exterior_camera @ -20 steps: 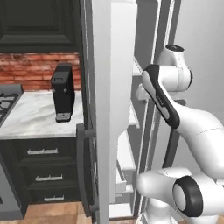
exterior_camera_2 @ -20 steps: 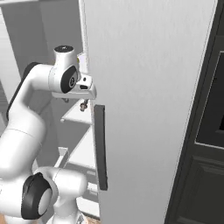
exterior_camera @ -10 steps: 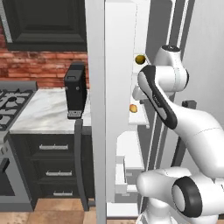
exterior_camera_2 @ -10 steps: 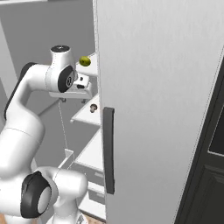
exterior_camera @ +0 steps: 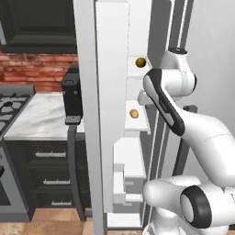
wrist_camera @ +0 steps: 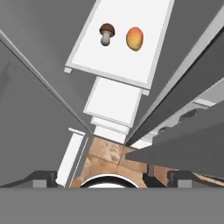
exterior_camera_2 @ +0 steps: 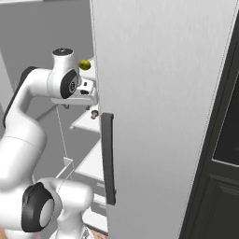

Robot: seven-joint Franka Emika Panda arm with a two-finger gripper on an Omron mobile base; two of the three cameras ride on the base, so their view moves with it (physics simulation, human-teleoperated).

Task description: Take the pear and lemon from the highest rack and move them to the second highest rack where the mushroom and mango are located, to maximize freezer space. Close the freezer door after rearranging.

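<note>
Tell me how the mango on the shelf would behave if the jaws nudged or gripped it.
The mango looks rounded and smooth, so a nudge would probably roll it across the flat shelf, perhaps into the mushroom beside it. Small, likely light; its curved skin might slip when gripped.

Home kitchen, freezer [exterior_camera: 110, 114], marble counter [exterior_camera: 36, 117], brick backsplash [exterior_camera: 32, 71], coffee machine [exterior_camera: 72, 101], stove [exterior_camera: 7, 108]

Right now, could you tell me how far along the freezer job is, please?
Only the opening looks done: the door stands open. Nothing is in hand. The mushroom and mango lie alone on their rack, so both fruits still need moving, then the door closed.
</note>
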